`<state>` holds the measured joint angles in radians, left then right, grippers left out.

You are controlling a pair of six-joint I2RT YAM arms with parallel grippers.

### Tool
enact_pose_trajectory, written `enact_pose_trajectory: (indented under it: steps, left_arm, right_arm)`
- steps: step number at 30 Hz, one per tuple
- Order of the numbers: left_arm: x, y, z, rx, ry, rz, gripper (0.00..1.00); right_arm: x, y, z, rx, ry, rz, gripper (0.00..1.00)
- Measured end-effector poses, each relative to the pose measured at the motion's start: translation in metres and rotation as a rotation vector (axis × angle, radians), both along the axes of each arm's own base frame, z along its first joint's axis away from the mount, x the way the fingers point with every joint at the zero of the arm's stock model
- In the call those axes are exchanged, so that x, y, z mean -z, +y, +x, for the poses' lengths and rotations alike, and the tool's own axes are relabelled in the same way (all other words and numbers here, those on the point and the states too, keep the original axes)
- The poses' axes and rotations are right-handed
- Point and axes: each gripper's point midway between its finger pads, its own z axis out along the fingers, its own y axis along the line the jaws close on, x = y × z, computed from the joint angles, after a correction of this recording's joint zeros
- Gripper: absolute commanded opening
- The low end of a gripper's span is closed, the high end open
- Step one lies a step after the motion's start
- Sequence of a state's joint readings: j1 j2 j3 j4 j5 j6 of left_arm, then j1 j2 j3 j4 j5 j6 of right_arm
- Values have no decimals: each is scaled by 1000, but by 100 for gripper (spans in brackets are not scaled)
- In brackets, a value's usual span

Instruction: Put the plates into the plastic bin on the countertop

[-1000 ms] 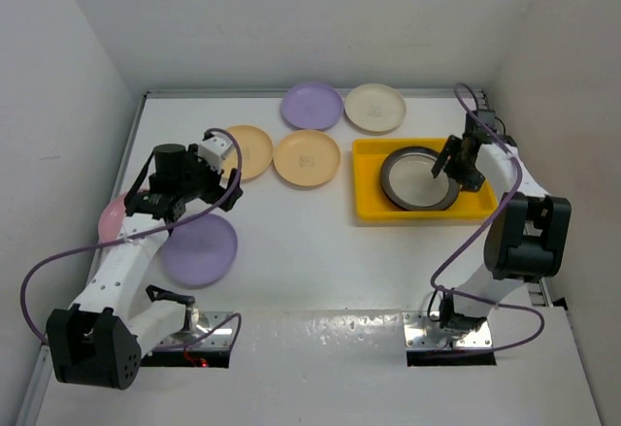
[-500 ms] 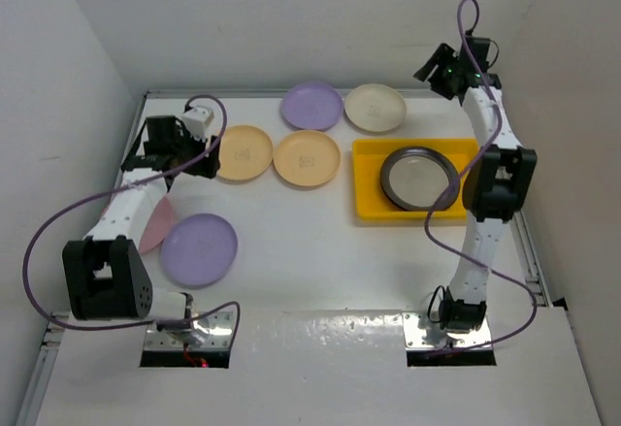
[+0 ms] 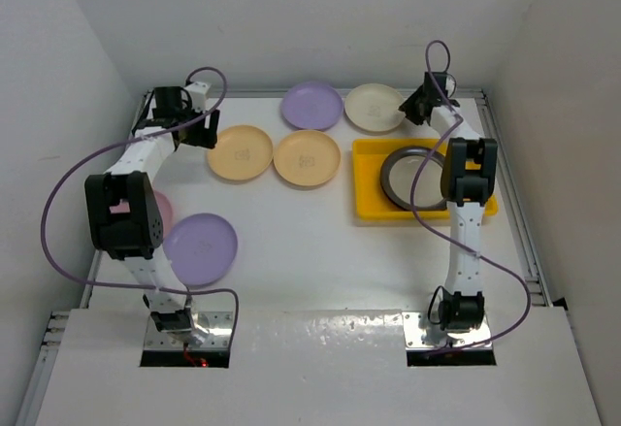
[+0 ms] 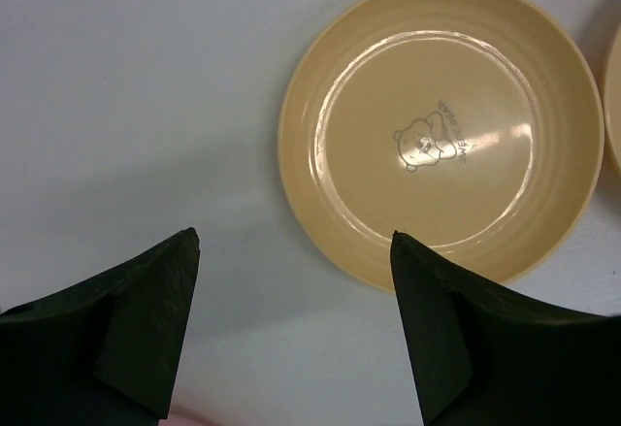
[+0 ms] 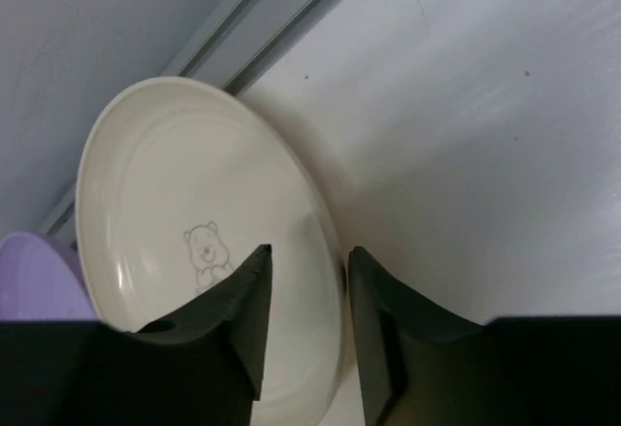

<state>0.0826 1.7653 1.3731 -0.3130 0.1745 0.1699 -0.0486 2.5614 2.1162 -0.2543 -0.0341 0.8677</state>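
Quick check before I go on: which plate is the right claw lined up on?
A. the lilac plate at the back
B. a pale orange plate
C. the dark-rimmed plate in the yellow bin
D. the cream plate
D: in the right wrist view, the right claw has one finger on each side of the rim of the cream plate, with a gap left, so it is not yet clamped.
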Motion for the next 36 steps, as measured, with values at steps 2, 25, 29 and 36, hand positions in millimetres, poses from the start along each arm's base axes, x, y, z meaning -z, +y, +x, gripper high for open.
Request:
enact_pose_trajectory:
  steps: [2, 25, 29, 36]
  left_arm:
    - [5, 2, 6, -1, 9, -5, 81]
    - [-9, 0, 28, 64, -2, -99, 79]
    - [-23, -24, 66, 134, -45, -112, 78]
    - [-29, -104, 128, 231, -99, -195, 76]
  right_arm:
    - [5, 0, 0, 40, 0, -22, 29]
    - [-38, -18, -14, 196, -48, -90, 0]
    - [-143, -27, -42, 143, -177, -98, 0]
    - [-213, -58, -171, 119, -230, -174, 0]
